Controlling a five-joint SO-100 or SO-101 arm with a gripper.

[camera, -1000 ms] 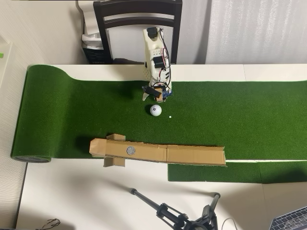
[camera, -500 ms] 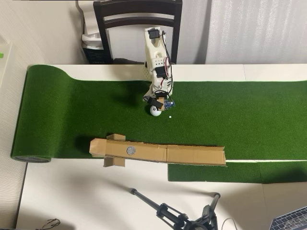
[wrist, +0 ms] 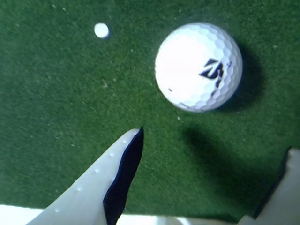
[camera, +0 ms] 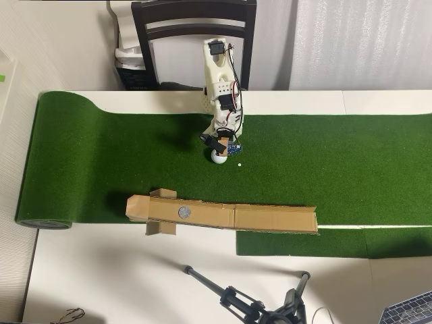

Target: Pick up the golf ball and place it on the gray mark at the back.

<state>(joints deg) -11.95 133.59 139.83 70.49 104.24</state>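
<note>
The white golf ball [camera: 218, 159] [wrist: 198, 66] with a dark logo rests on the green turf. In the overhead view my gripper [camera: 220, 148] hangs just above it and covers its upper edge. In the wrist view my gripper [wrist: 213, 143] is open: one white finger with a dark pad [wrist: 123, 173] sits at lower left, the other at the lower right edge. The ball lies just beyond the fingertips, not between them. The gray mark [camera: 183, 212] is a round spot on the tan cardboard strip [camera: 256, 217], below and left of the ball in the overhead view.
A tiny white dot [camera: 239, 164] [wrist: 101, 30] lies on the turf beside the ball. The green mat [camera: 101, 162] ends in a roll at the left. A black tripod [camera: 243, 304] stands on the white table below, and a dark chair [camera: 192, 27] stands behind the arm.
The gripper has come down the overhead picture from behind the ball until it overlaps the ball's upper edge. The ball has stayed where it was.
</note>
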